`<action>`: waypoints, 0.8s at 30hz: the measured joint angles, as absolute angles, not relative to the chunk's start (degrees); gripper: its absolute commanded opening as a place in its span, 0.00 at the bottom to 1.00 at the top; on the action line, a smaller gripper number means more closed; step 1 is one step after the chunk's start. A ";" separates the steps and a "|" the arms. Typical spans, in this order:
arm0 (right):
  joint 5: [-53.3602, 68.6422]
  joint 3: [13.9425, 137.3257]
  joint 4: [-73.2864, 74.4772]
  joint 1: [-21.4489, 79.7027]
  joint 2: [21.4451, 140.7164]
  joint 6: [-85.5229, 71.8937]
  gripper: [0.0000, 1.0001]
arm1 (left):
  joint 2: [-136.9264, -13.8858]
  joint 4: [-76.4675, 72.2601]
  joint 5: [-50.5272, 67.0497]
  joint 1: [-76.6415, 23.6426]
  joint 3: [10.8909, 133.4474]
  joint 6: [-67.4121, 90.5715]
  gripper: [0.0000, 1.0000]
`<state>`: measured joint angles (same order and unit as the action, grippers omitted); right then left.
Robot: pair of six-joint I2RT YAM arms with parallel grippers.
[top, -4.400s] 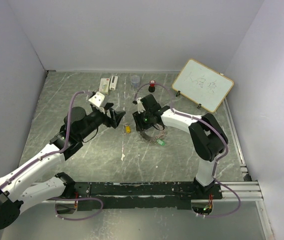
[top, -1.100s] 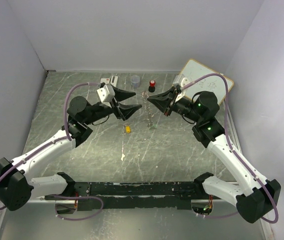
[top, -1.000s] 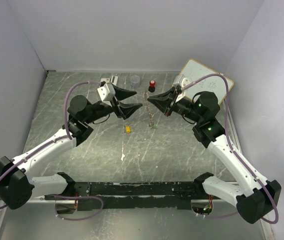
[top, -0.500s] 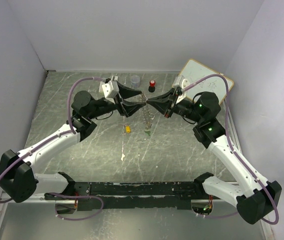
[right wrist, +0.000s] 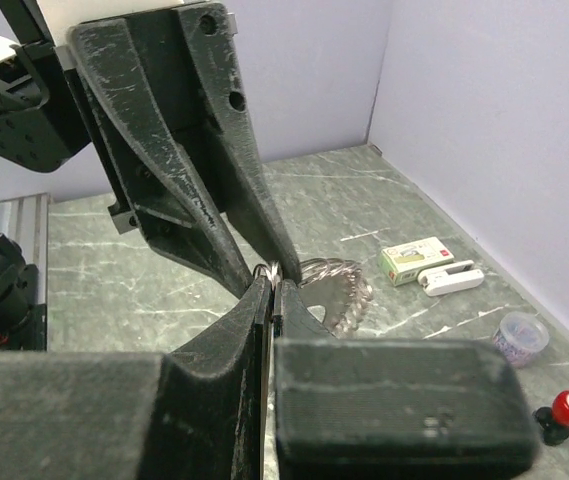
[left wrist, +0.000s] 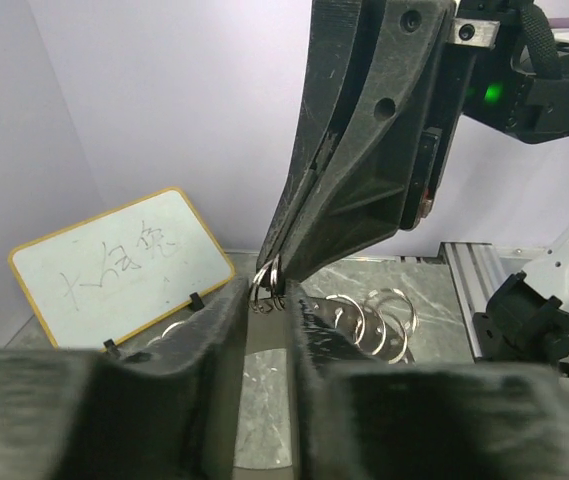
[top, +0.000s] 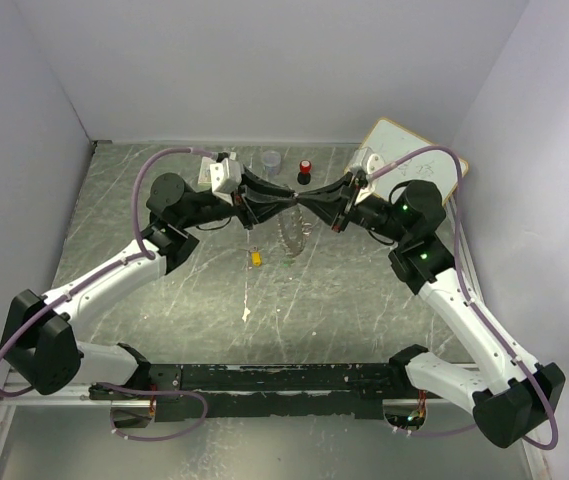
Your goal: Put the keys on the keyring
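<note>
Top view: your left gripper (top: 288, 203) and right gripper (top: 310, 206) meet tip to tip at upper centre. The keyring (top: 289, 236) hangs just below them, and the yellow key (top: 255, 258) lies on the table (top: 164, 290) to its lower left. Left wrist view: the right jaws enter from the top, pinched on the keyring's top loop. The left jaws sit narrow either side of it; you cannot tell whether they grip. Right wrist view: tips meet at centre, with the ring's fringe just to their right. The red-capped knob (right wrist: 564, 410) is at lower right.
</note>
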<state>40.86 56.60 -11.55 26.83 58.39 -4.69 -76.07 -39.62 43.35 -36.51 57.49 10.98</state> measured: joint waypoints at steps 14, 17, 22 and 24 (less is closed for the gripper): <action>40.03 56.90 -10.61 26.50 58.41 -3.84 0.00 | -76.38 -39.62 44.95 -36.42 57.76 11.64 0.07; 39.48 56.90 -10.41 26.52 58.41 -3.84 0.07 | -76.36 -39.35 44.31 -36.42 57.76 11.79 0.07; 37.30 57.60 -8.88 26.57 58.41 -4.05 0.31 | -76.16 -38.61 42.04 -36.60 57.71 12.01 0.07; 36.07 57.80 -8.67 26.61 58.26 -4.23 0.36 | -75.92 -37.85 40.77 -36.58 57.71 11.99 0.07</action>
